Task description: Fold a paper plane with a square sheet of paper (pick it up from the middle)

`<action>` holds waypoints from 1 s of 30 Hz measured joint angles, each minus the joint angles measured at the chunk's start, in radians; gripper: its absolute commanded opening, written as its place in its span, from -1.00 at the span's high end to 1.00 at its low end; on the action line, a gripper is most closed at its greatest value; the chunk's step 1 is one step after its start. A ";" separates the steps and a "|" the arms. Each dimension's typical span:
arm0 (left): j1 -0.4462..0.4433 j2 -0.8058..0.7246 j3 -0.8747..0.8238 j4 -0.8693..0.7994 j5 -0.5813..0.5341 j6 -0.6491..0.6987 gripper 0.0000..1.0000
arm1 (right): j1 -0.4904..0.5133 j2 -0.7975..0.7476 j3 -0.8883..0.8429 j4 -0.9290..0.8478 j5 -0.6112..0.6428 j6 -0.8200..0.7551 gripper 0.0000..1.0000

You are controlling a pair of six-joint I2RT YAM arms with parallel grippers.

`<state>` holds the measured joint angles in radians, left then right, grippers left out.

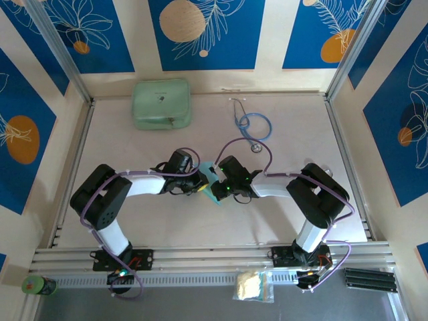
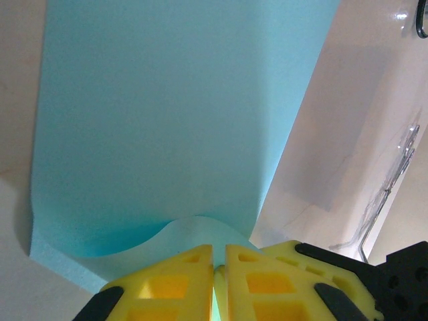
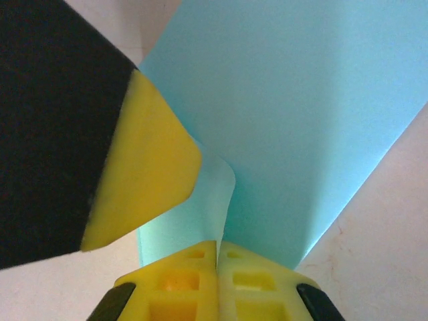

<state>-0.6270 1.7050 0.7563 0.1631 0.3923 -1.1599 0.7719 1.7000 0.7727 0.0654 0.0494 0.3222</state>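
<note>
The square sheet of paper [image 1: 208, 167] is over the middle of the surface [image 1: 200, 221], between the two wrists, which meet over it from either side. The left arm's fingers [image 2: 200, 264] are pressed together on a raised, curling hump at the near edge of the sheet [image 2: 167, 120], with a thin sliver of the light-blue paper caught between the yellow pads. The right arm's fingers [image 3: 204, 257] are pressed together as well, pinching an upright fold of the same sheet [image 3: 301, 114] that rises straight into their seam. In the right wrist view one yellow-tipped finger of the left arm [image 3: 147, 160] stands just beside that fold and hides the upper left part of the paper. The rest of the sheet is raised off the surface beyond both grips.

Well apart, at the far side of the surface, sits a mint-green rounded case [image 1: 160, 103], and to its right a blue-tubed stethoscope [image 1: 253, 127]. The thin metal piece at the right edge of the left wrist view [image 2: 391, 187] may be part of that stethoscope; it is too blurred to be sure. Along the near rail lie a green can [image 1: 39, 285], a small clear bag of yellowish bits [image 1: 253, 286] and a black ribbed block [image 1: 370, 279]
</note>
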 measured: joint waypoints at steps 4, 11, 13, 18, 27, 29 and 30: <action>0.000 0.007 0.000 0.000 0.000 0.007 0.75 | 0.000 0.001 0.002 -0.002 0.000 0.000 0.99; 0.000 0.023 0.000 0.001 0.000 0.010 0.75 | 0.000 0.006 0.007 -0.004 0.000 0.000 0.99; 0.000 0.027 0.000 0.001 0.000 0.010 0.75 | 0.000 0.006 0.007 -0.004 0.000 0.000 0.99; 0.000 0.032 0.000 0.002 0.001 0.014 0.73 | 0.000 0.006 0.007 -0.004 0.000 0.000 0.99; 0.000 -0.018 -0.012 -0.004 0.002 0.026 0.70 | 0.000 0.006 0.007 -0.005 0.000 0.000 0.99; 0.000 -0.023 -0.017 -0.003 0.003 0.029 0.72 | 0.000 0.006 0.007 -0.005 0.000 0.000 0.99; 0.000 -0.023 -0.019 -0.003 0.002 0.032 0.72 | 0.000 0.006 0.007 -0.005 0.000 0.000 0.99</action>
<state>-0.6270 1.6821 0.7376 0.1600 0.3946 -1.1275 0.7719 1.7058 0.7799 0.0608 0.0490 0.3225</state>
